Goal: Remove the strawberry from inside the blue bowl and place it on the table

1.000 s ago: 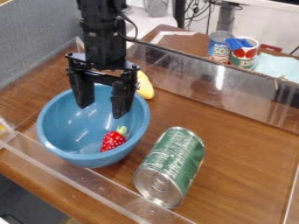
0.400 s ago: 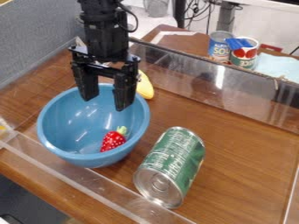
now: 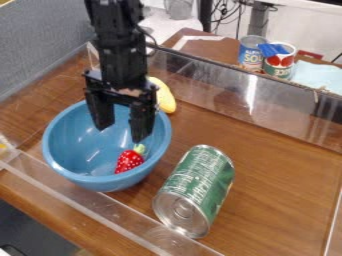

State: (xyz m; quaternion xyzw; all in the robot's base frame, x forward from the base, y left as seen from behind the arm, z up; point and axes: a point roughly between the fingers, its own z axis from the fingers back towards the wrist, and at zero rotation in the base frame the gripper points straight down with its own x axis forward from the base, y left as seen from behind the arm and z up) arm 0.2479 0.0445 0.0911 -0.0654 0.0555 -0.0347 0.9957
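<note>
A small red strawberry (image 3: 130,160) with a green top lies inside the light-blue bowl (image 3: 70,156), near its right inner wall. The bowl sits on the brown wood-grain table (image 3: 267,160). My black gripper (image 3: 119,128) hangs over the bowl with its two fingers (image 3: 139,129) spread wide and pointing down, tips just inside the rim. It is open and holds nothing. The strawberry lies below and slightly right of the fingertips, apart from them.
A green metal can (image 3: 193,187) lies on its side right of the bowl. A yellow corn-like toy (image 3: 162,94) rests behind the bowl, partly hidden by the arm. Clear acrylic walls (image 3: 254,85) edge the table. Cans (image 3: 266,57) stand beyond the back wall.
The open gripper first rose a little, then came down lower over the bowl and shifted slightly right, toward the strawberry. The strawberry, bowl and can have not moved.
</note>
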